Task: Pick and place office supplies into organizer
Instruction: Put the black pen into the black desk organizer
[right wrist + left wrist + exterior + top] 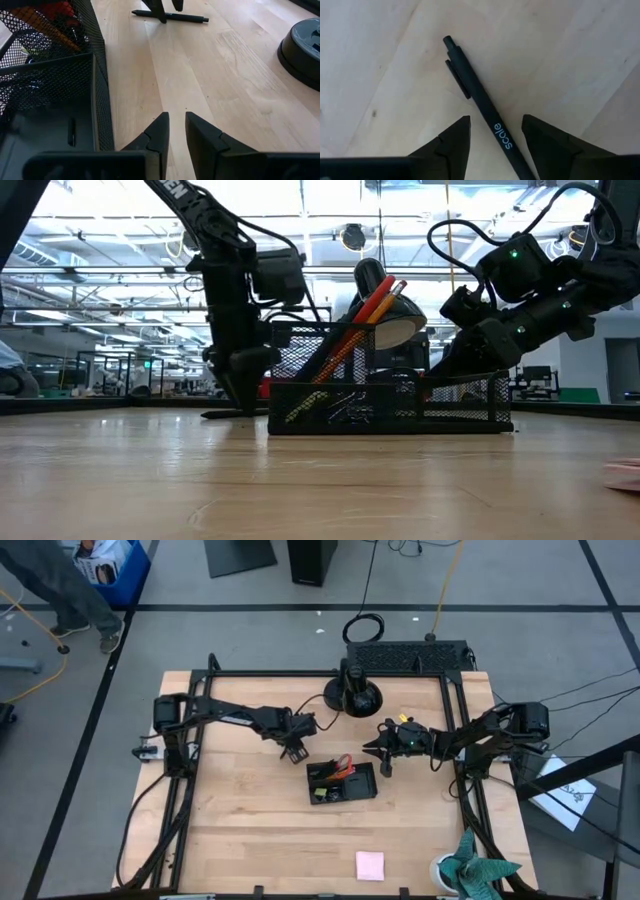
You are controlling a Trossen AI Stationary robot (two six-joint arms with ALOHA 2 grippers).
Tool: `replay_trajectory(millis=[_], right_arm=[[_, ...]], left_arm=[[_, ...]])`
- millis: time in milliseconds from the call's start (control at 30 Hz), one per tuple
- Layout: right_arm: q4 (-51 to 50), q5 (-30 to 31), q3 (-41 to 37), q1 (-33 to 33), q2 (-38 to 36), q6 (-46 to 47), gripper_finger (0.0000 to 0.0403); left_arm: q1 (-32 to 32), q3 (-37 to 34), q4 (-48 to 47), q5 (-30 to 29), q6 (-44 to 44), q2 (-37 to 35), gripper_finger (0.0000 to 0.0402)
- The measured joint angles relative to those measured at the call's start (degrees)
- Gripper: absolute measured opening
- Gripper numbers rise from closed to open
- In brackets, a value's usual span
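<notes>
Centre-frame in the left wrist view, the left gripper (pixel 495 131) straddled a black pen (pixel 482 107), fingers spread, gripping nothing. Next it likely needed to lower and close. The right gripper (pixel 176 131) waited beside the organizer (pixel 95 90), narrowly parted and empty.

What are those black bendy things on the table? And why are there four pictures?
They are two robot arms, each ending in a two-finger claw. One picture looks down from above, one looks across the tabletop, and two come from little cameras on the arms' wrists.

The left claw is over a black pen that lies flat on the wooden table. Its fingers stand open on either side of the pen, so it holds nothing. The right claw waits beside the black mesh organizer, fingers nearly together and empty.

Orange pencils and something red already stand in the organizer. A pink sticky-note pad lies alone near the table's front edge.
</notes>
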Motion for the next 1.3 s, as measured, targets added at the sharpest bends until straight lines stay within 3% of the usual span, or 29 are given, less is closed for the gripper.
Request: replay_trajectory(millis=[167, 367, 600, 833, 1000, 1133, 1300], right_arm=[[-0.02, 0.0, 0.0, 0.0, 0.0, 0.01, 0.0059], [-0.02, -0.02, 0.0, 0.0, 0.0, 0.03, 0.0059], [-0.2, -0.15, 0.0, 0.0, 0.01, 0.23, 0.0059], [-1.07, -0.17, 0.0, -0.02, 0.0, 0.23, 0.0059], [-1.44, -0.2, 0.0, 0.0, 0.0, 0.1, 0.0059], [-1.4, -0.17, 0.0, -0.02, 0.0, 0.06, 0.0059], [-1.32, -0.17, 0.0, -0.01, 0.0, 0.06, 0.0059]], left_arm=[[-0.23, 0.1, 0.27, 0.37, 2.15, 1.05, 0.0145], [-0.26, 0.06, 1.0, 1.93, 5.67, 1.12, 0.0021], [-0.4, -0.44, 4.41, -1.27, 7.07, -0.39, 0.0009], [0.03, -0.42, 8.11, -6.21, 8.09, -9.3, 0.0009], [-0.44, -0.56, 8.85, -4.98, 9.68, -16.21, 0.0011], [-2.92, -0.39, 10.94, -0.13, 9.99, -21.89, 0.0015], [-10.25, -0.38, 21.35, 6.65, 10.2, -25.11, 0.0007]])
